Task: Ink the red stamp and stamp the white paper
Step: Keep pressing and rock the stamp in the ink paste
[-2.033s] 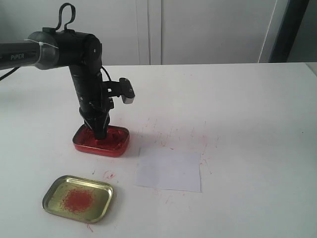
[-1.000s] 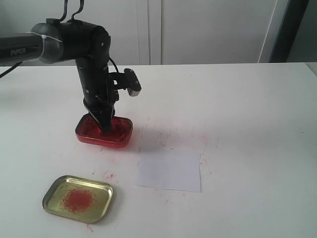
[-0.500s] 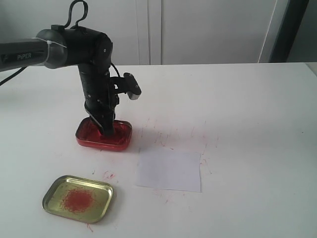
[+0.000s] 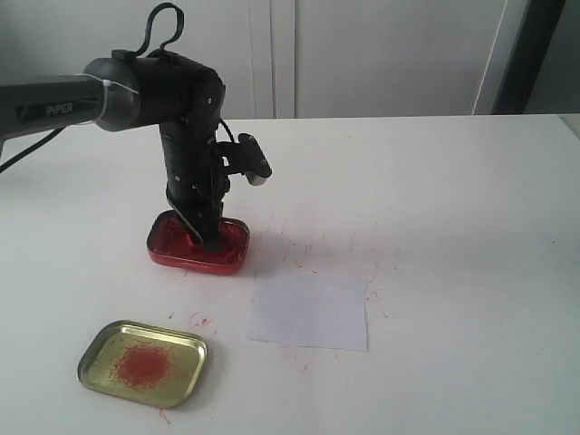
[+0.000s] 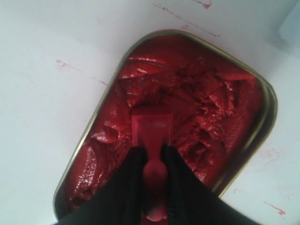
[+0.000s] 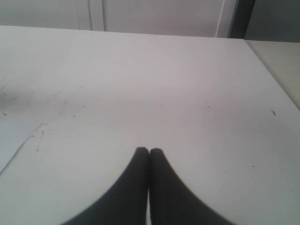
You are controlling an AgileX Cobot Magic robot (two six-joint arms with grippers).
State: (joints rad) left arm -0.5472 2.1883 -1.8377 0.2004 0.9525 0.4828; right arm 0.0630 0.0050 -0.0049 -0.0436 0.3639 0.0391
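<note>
While the left jaws hold the stamp (image 5: 151, 126) in the ink tin (image 4: 195, 261), right jaws closed empty, the paper (image 4: 310, 311) at 4 o'clock of the tin awaits stamping.

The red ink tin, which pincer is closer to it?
Left. The left pincer holds the red stamp in the red ink tin; the right pincer, shut, is over the table.

The one word I can read from here is "PIPER", printed in pale capital letters along the grey tube of the left arm (image 4: 60, 110), near that arm's elbow joint.
</note>
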